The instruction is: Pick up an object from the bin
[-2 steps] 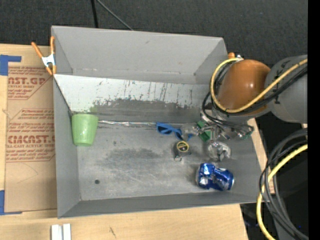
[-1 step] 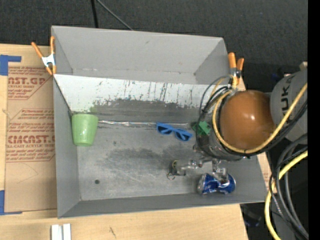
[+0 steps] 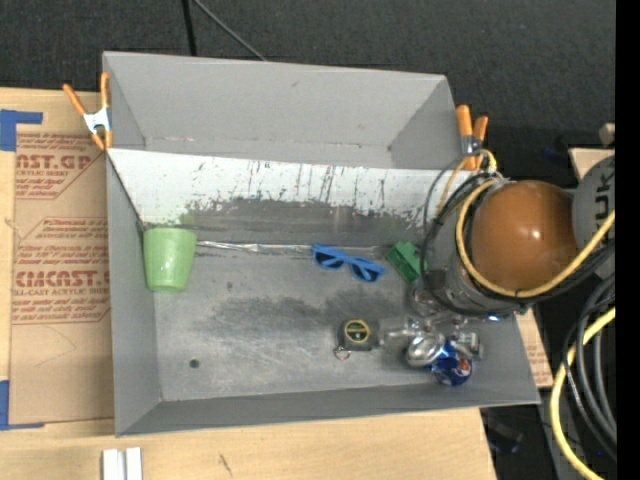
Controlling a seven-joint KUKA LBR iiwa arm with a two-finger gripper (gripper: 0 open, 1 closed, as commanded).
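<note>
Judged risks: the sloped-walled grey metal bin closes in at its near right corner, where the orange-capped robot arm has its jaws low over a crumpled silver-and-blue metal lump; whether they are spread or pressed together cannot be told. The walls may foul them, the lump may crush and slip, and the small green block and round black-and-yellow tape measure nearby may be knocked. The floor is scuffed and bare at centre; the pale green plastic cup and blue plastic sunglasses lie well apart.
</note>
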